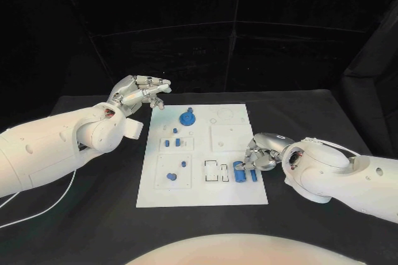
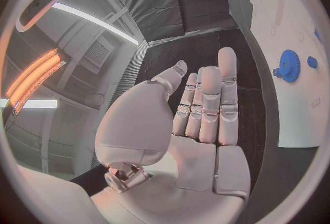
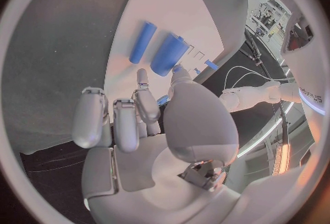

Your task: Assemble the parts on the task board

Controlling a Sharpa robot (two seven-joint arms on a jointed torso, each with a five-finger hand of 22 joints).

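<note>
Risk was the right hand (image 1: pixel 264 153), fingers spread and grasping nothing, knocking the two blue cylinders (image 1: pixel 245 172) lying near the task board's (image 1: pixel 166 196) right edge off onto the desk (image 1: pixel 315 110); left hand (image 1: pixel 141 92) hovered released, off-board.

The flat white rectangular task board (image 1: pixel 204 196) lies lengthwise in the middle of the black table. A blue toothed gear (image 1: pixel 188 118) stands near its far end, with small blue pegs (image 1: pixel 172 142) and a blue knob (image 1: pixel 171 176) on its left side. Two blue cylinders (image 1: pixel 244 173) lie side by side near its right edge.
</note>
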